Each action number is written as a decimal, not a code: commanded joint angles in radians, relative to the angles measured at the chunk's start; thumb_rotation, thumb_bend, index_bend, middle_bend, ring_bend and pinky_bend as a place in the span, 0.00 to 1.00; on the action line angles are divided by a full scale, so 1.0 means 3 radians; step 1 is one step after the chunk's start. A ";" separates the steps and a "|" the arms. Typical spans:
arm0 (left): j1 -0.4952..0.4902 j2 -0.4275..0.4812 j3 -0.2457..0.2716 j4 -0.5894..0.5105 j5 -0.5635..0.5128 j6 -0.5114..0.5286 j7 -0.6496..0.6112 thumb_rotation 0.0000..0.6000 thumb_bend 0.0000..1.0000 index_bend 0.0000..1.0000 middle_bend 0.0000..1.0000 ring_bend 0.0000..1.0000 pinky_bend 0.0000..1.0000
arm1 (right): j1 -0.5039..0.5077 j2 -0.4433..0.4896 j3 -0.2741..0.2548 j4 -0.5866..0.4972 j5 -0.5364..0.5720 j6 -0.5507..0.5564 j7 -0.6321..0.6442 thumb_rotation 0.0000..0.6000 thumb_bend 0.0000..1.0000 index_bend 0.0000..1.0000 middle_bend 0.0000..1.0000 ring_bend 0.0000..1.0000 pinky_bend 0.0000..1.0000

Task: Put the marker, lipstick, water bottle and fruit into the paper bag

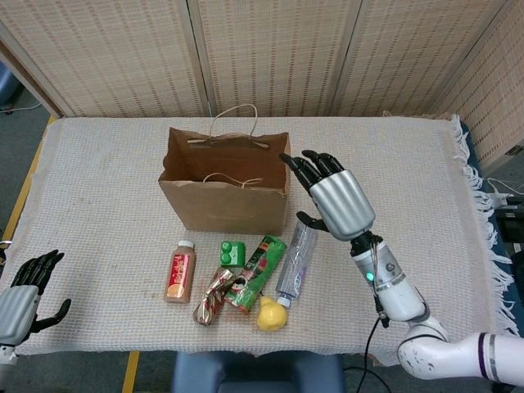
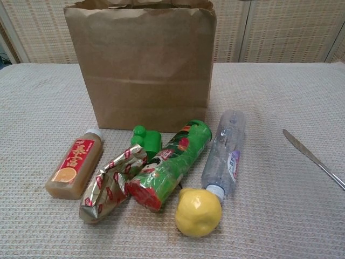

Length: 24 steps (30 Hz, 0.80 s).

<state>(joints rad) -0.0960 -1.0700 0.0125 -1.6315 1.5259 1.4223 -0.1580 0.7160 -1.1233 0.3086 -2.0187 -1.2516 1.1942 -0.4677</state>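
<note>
In the head view only, both hands: right hand (image 1: pixel 337 199) raised beside the paper bag (image 1: pixel 225 195), fingers spread and empty; left hand (image 1: pixel 23 293) low at the surface (image 1: pixel 98 172) edge, fingers apart, holding nothing, arm cut off. On the cloth before the bag, one water bottle (image 2: pixel 224 153), one yellow fruit (image 2: pixel 198 211), one juice bottle (image 2: pixel 74 163), one green can (image 2: pixel 170 163), one foil wrapper (image 2: pixel 108 183), one small green item (image 2: pixel 145 139), plus one knife (image 2: pixel 313 157) off right. Inside the bag, contents too dark to make out; marker and lipstick nowhere visible.
</note>
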 commanded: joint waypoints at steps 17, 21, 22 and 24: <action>-0.0006 -0.0002 -0.0008 -0.0013 -0.0026 -0.0022 0.0022 1.00 0.37 0.00 0.00 0.00 0.04 | -0.0295 0.0176 -0.1107 0.0672 -0.1165 -0.1244 0.0451 1.00 0.03 0.06 0.17 0.09 0.16; -0.0005 0.0004 -0.0008 -0.0002 -0.0023 -0.0020 -0.0013 1.00 0.37 0.00 0.00 0.00 0.04 | -0.0207 0.0016 -0.1060 0.0771 -0.1002 -0.1406 0.0212 1.00 0.03 0.03 0.14 0.06 0.12; -0.0004 0.0004 -0.0007 0.0000 -0.0020 -0.0018 -0.0018 1.00 0.37 0.00 0.00 0.00 0.04 | -0.0192 -0.0022 -0.1045 0.0787 -0.0972 -0.1419 0.0165 1.00 0.03 0.01 0.12 0.05 0.11; -0.0006 0.0007 -0.0005 0.0000 -0.0013 -0.0020 -0.0031 1.00 0.37 0.00 0.00 0.00 0.04 | -0.0158 -0.0108 -0.1011 0.0815 -0.0899 -0.1446 0.0077 1.00 0.03 0.00 0.09 0.02 0.08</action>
<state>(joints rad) -0.0976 -1.0682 0.0110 -1.6317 1.5219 1.4163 -0.1670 0.6563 -1.1368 -0.0048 -1.7863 -1.5390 0.7730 -0.4251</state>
